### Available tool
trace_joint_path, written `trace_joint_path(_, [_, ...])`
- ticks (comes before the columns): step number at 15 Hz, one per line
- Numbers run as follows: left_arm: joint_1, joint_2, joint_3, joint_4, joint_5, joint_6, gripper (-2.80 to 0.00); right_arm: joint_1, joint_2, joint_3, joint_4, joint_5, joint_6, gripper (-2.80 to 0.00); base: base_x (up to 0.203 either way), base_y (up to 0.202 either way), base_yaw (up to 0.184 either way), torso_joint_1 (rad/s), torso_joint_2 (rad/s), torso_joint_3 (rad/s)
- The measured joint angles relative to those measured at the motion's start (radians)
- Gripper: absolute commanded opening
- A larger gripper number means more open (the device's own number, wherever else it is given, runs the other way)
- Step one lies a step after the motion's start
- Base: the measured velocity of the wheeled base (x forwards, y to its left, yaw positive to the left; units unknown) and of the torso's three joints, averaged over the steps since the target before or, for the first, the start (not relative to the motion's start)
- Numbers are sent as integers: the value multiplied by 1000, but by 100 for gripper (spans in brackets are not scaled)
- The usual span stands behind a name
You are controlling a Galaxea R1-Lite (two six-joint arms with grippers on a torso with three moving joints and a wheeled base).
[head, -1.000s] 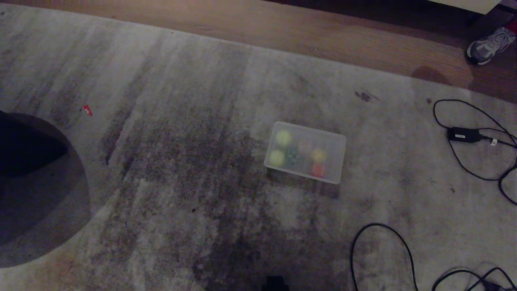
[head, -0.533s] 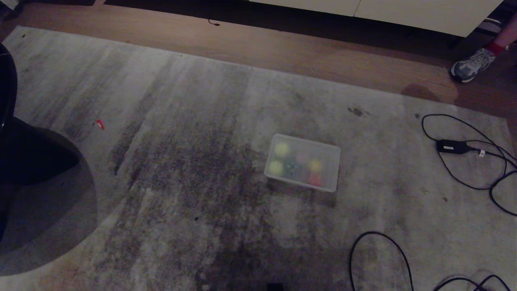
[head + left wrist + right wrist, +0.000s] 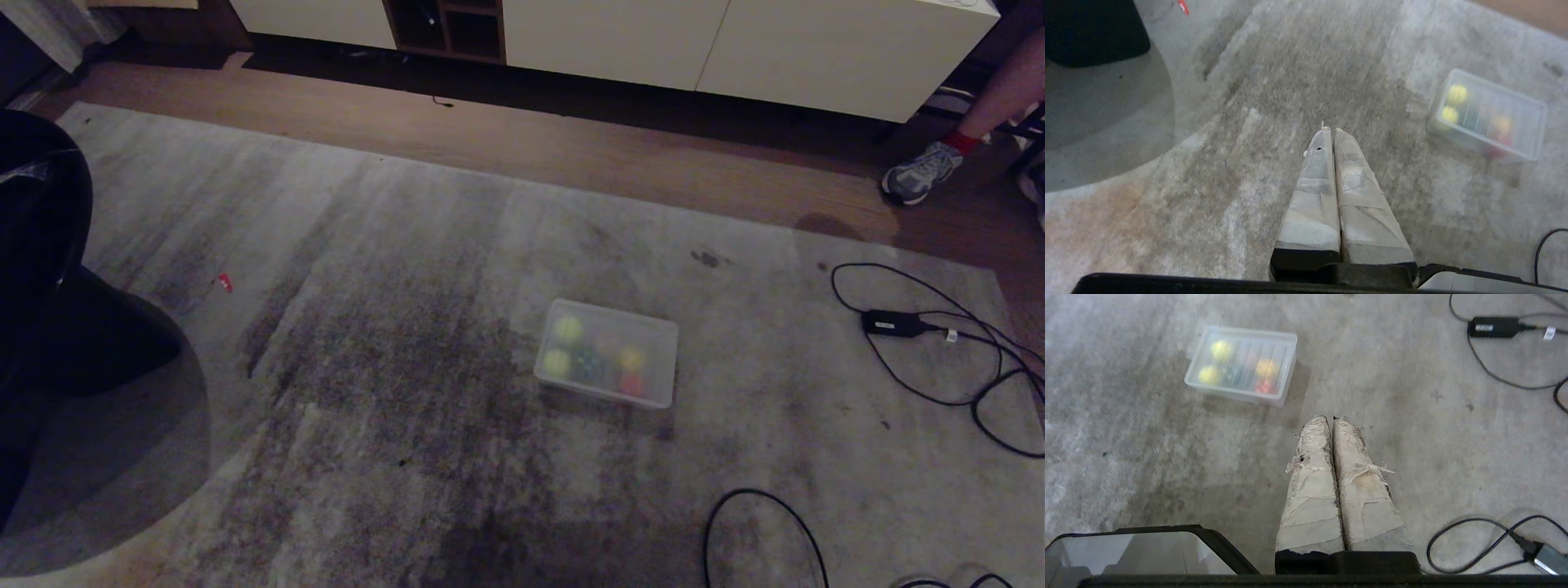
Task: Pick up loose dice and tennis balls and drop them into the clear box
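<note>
balls point(image 3: 563, 345) and dice point(image 3: 608, 367) sit gathered inside the clear box point(image 3: 665, 363) on the rug point(image 3: 367, 327); both grippers' jaws pressed together, empty.

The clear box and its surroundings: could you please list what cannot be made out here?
- Clear box: its ribbed cover blurs the contents in all views; pips unreadable, beige die indistinct.
- Person, head view: cut off by the edge above the leg.
- Red scrap: too small to identify.
</note>
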Motion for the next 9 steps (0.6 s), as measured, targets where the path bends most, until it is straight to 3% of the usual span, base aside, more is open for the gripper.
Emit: trace_joint_path(9, [0,0,0,0,0,0,-280,0,1,0,0,-2,0,-280,0,0,0,2,4,200])
